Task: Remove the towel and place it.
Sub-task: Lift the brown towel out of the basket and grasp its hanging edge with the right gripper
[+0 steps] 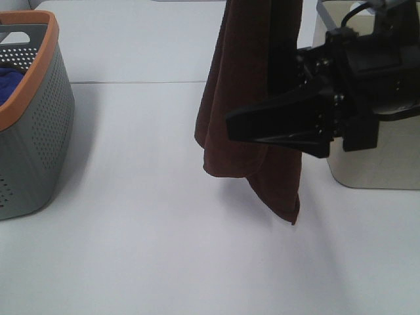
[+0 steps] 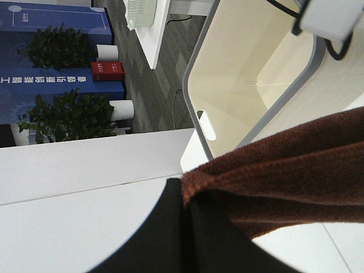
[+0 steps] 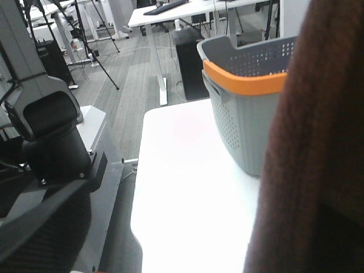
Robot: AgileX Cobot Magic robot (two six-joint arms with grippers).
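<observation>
Exterior high | plush towel (image 1: 243, 98) | left end effector (image 2: 190, 213) clenches it | right end effector (image 1: 239, 126) released

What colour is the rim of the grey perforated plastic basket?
Orange. The rim of the grey perforated basket shows best in the right wrist view.

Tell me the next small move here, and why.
Probably the right gripper should ease in and close on the towel low down: it hangs loose from the shut left gripper, above the table, and the right gripper stands open beside it.
</observation>
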